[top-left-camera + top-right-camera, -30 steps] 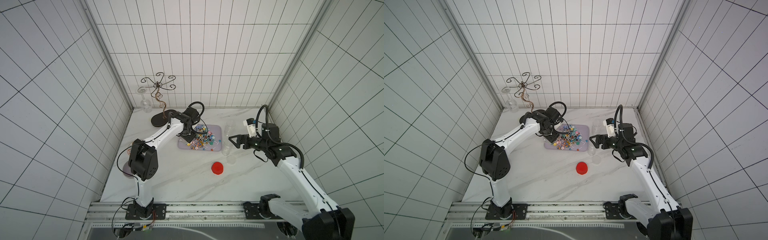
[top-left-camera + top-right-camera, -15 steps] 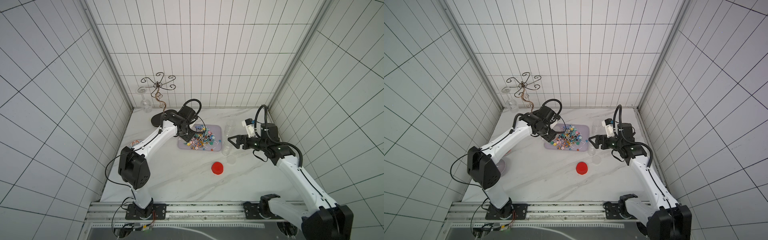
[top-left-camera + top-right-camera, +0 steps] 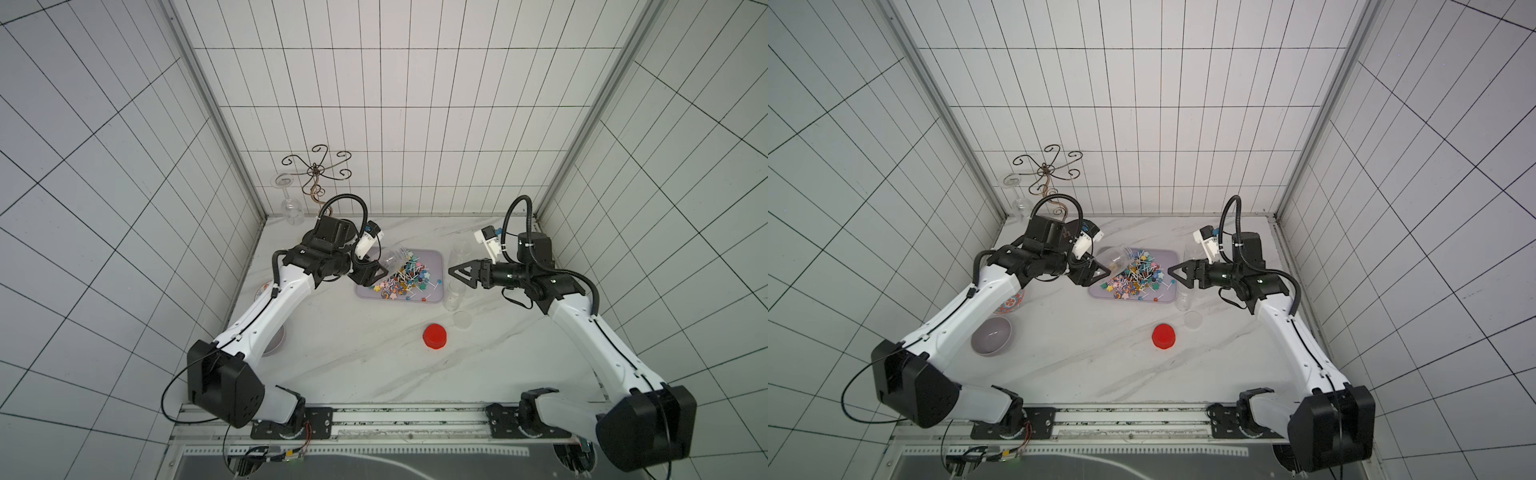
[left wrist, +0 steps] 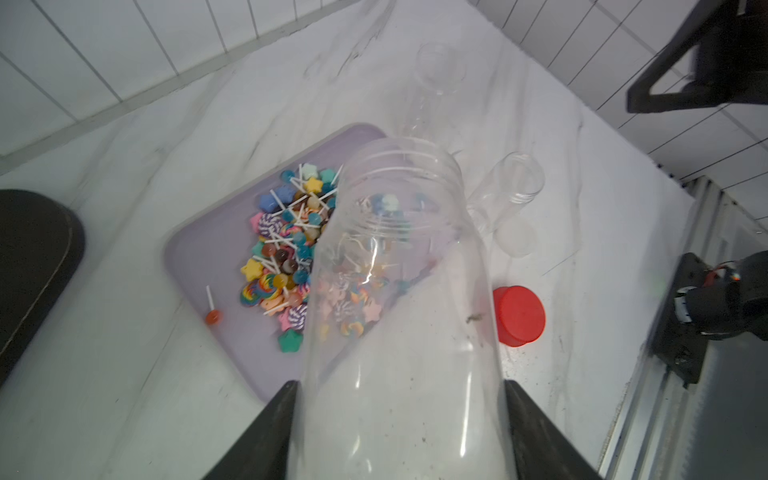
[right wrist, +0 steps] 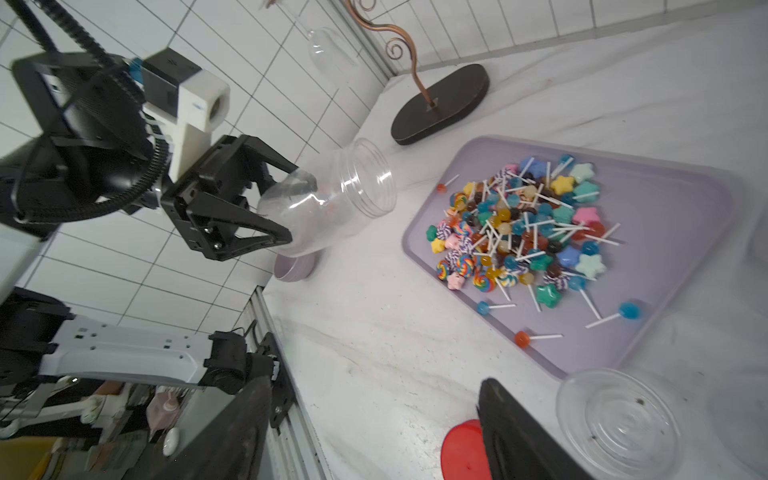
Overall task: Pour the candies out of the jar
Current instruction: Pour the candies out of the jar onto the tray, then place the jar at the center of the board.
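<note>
**Candies heaped on tray; jar held tipped at the tray's left edge.**
The marble table [image 3: 353,365] carries a lilac tray [image 3: 433,266] at centre-far, and the candies [image 3: 405,280] lie heaped on it, with a few strays toward its near edge. The left gripper [image 3: 372,274] clamps the base of the clear jar [image 3: 395,259], which is held on its side with its mouth facing right. The right gripper [image 3: 455,272] hovers right of the tray, jaws wide, holding nothing. A red lid [image 3: 434,336] lies nearer.

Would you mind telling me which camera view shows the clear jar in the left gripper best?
The right wrist view: the whole jar shows side-on, mouth to base, with the left gripper clamped near its base. The left wrist view looks along it, cropping the base. Both top views show it small.
</note>
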Motion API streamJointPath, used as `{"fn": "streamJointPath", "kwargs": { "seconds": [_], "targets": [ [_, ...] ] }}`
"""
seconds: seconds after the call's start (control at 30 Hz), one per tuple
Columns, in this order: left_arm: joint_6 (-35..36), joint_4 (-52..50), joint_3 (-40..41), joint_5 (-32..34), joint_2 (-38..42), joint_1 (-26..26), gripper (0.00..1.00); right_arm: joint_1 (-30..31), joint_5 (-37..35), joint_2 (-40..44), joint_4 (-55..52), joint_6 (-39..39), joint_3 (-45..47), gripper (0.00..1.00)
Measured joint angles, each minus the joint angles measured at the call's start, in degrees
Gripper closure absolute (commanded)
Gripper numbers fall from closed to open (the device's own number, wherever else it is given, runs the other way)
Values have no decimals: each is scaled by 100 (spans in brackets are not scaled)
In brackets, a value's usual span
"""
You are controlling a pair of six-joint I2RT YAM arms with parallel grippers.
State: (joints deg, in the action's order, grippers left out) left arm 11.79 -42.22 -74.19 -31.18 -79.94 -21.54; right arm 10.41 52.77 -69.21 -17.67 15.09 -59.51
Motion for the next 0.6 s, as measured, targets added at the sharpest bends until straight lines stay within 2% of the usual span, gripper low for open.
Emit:
{"fn": "streamJointPath", "kwargs": {
  "seconds": [0.13,0.3,0.6],
  "targets": [
    [-24,529,461,-866,361,120,45,44,358,-122,87,42,-341,21],
    [-22,1005,730,-1738,560,173,45,216,658,-387,179,72,-767,28],
    [-42,1423,977,-2551,614,173,45,743,841,-846,181,63,-1139,33]
  ]
}}
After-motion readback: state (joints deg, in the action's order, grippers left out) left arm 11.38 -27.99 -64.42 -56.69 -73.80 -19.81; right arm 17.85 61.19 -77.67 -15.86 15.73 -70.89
